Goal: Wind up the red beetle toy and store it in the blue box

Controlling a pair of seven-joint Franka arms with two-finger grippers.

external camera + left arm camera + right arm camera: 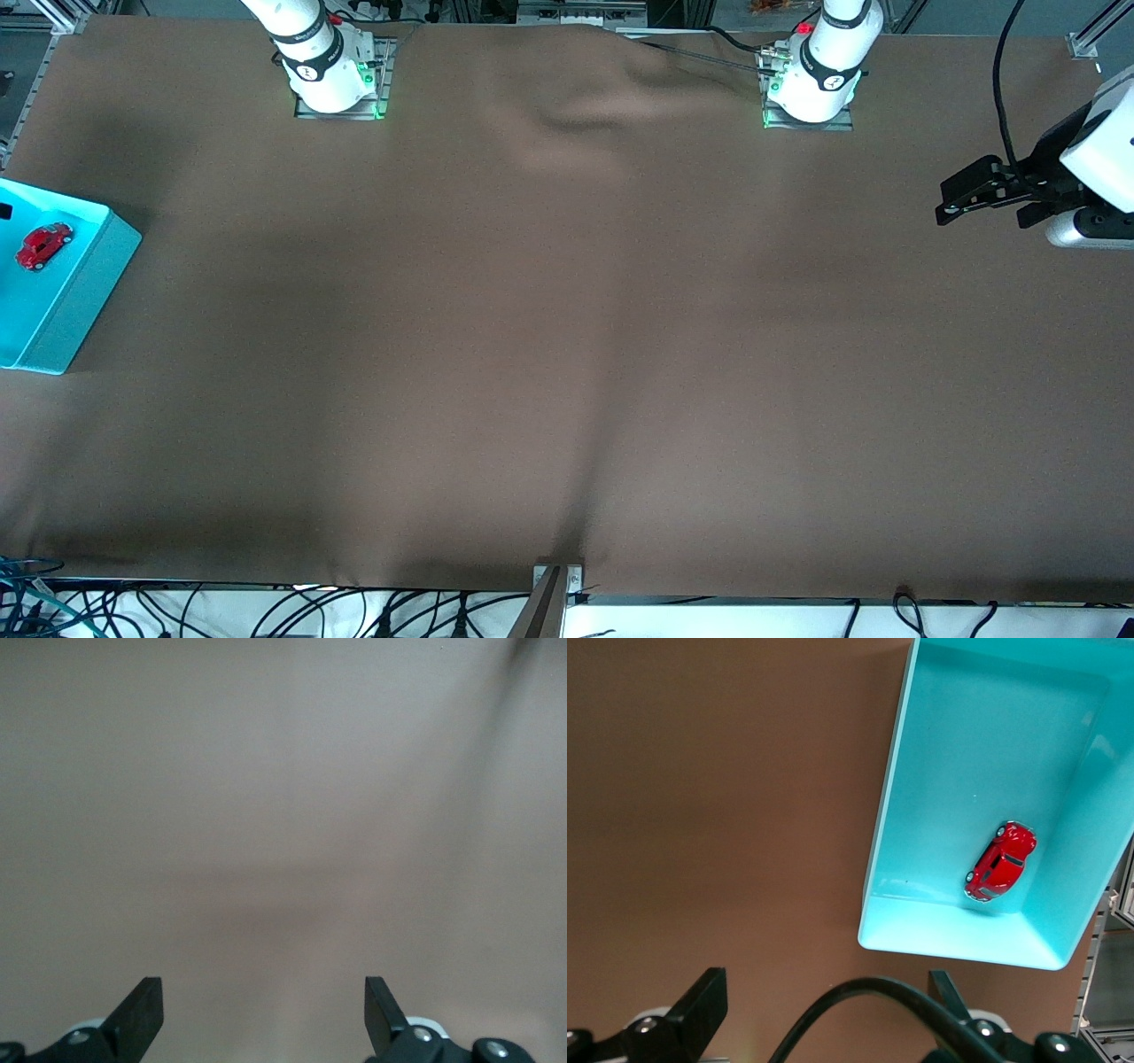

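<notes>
The red beetle toy [42,246] lies inside the blue box [84,283] at the right arm's end of the table. In the right wrist view the toy [1001,862] rests on the box floor [966,744] near one wall. My right gripper [826,988] is open and empty, up in the air over the brown cloth beside the box; it does not show in the front view. My left gripper [946,202] is open and empty at the left arm's end of the table, and its wrist view [264,988] shows only bare cloth.
A brown cloth [567,354] covers the table, with a raised fold [585,115] between the arm bases. A black cable [877,1001] loops across the right wrist view in front of the jaws. Loose cables [266,611] lie along the table's near edge.
</notes>
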